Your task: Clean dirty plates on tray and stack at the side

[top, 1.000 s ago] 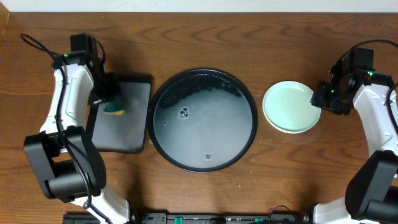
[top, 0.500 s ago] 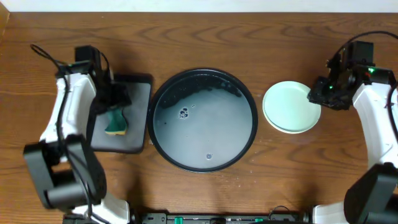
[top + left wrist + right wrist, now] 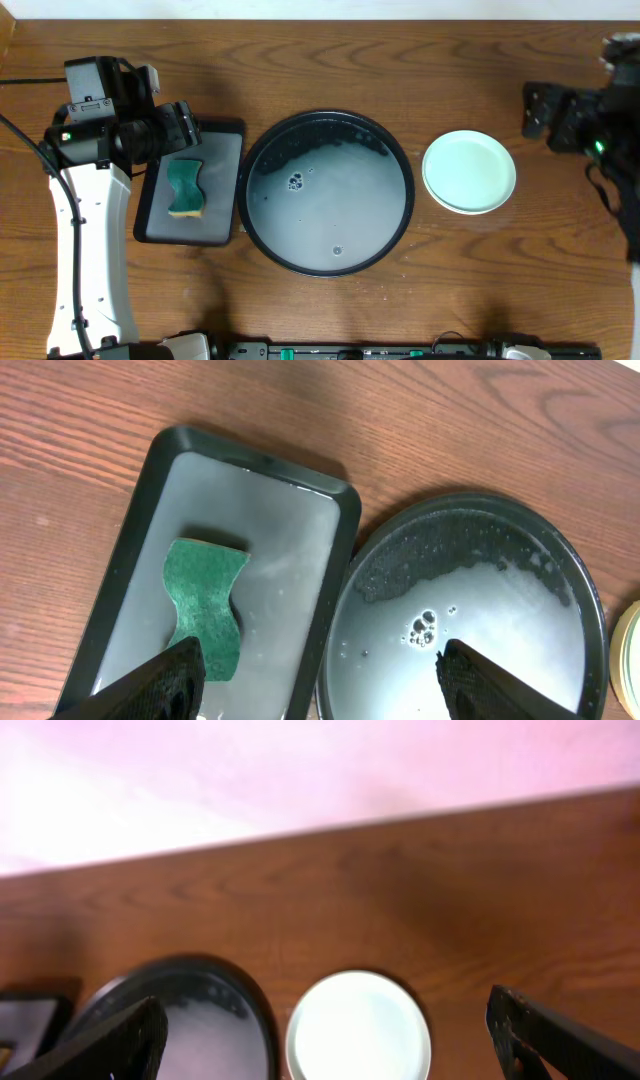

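Plates point(image 3: 469, 172) sit stacked on the bare wood just right of the round black tray point(image 3: 300, 235), well clear of its rim. The top one is pale mint, smooth and spotless. The tray holds a sudsy film. Left gripper point(image 3: 320, 660) and right gripper point(image 3: 325, 1020) both hang with jaws spread wide, gripping nothing.

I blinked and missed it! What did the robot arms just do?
The left gripper let go of the green sponge, now lying on the small rectangular tray, and pulled back. The right gripper drew away from the stacked plates, rightward. The round tray and plates stayed put.
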You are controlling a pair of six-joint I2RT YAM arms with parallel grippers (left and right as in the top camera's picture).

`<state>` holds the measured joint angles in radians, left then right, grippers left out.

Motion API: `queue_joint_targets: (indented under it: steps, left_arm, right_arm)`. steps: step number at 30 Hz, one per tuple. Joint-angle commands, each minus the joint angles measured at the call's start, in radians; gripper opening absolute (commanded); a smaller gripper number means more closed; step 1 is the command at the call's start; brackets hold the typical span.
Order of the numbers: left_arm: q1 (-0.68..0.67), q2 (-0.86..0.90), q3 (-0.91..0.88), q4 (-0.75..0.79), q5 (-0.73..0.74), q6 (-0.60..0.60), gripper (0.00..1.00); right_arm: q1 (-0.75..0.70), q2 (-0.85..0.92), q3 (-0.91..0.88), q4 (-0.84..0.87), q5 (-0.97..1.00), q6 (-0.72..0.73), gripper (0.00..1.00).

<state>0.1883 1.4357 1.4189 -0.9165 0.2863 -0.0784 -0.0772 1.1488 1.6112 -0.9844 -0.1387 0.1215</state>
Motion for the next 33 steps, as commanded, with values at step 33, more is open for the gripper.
queue_joint_targets:
  steps: [33]
  left_arm:
    - [0.001, 0.003, 0.005, -0.003, 0.009, -0.009, 0.76]
  right_arm:
    - [0.04, -1.144, -1.598, 0.969, -0.044, 0.012, 0.99]
